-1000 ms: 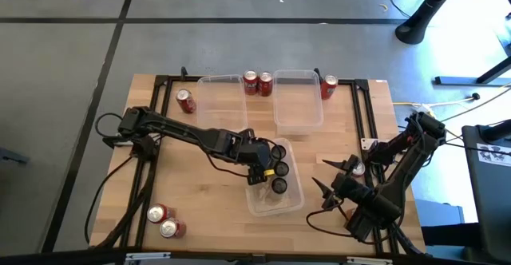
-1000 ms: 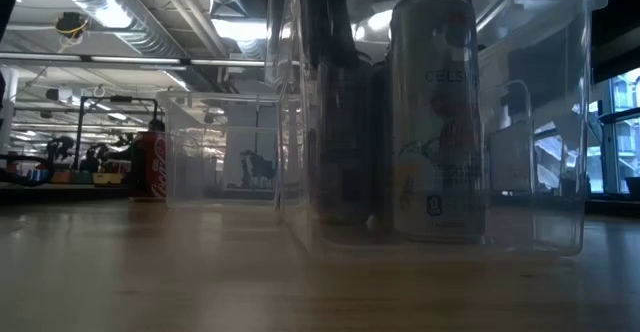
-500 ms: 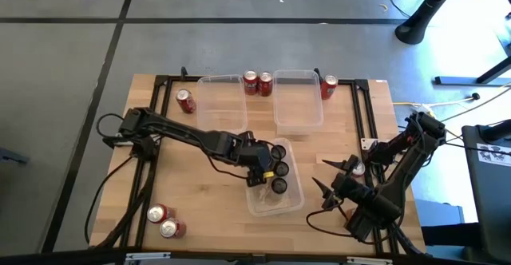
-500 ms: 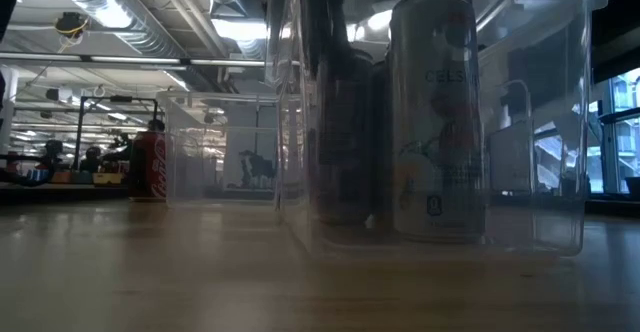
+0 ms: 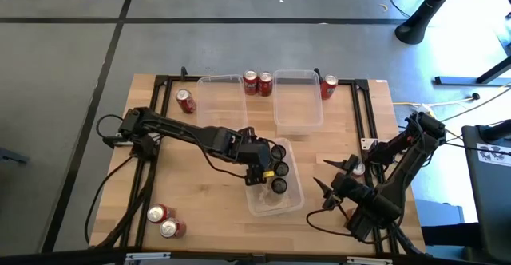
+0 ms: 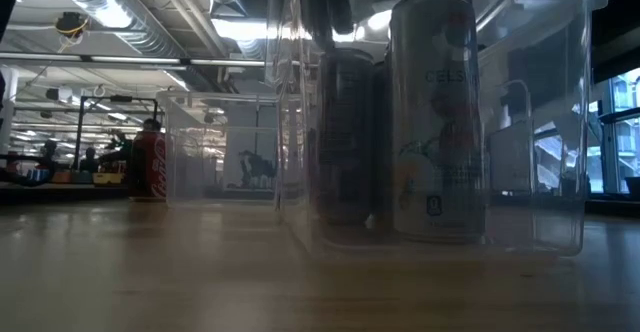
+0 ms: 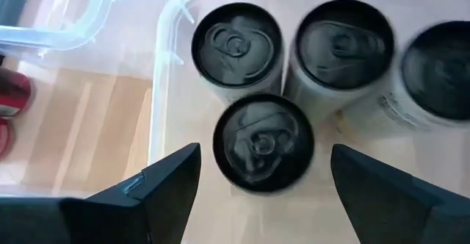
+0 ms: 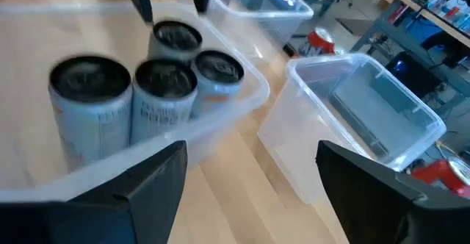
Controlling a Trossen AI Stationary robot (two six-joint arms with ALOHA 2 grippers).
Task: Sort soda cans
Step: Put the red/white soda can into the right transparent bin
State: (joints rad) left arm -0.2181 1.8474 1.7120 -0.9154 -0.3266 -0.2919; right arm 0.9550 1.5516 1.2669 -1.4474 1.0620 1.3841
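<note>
4 dark cans (image 7: 263,141) in bin (image 5: 289,205) | L gripper (image 7: 261,178) above, fingers apart | R gripper (image 5: 318,191) beside, apart

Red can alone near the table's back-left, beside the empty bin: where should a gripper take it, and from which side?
The lone red can appears to stand upright, clear of the bin beside it. Probably best to come straight down and close the fingers across the middle of its round body. The left gripper is nearer.

In the left wrist view the rightmost dark can (image 7: 439,67) is cut off by the frame edge (its label blurred).
</note>
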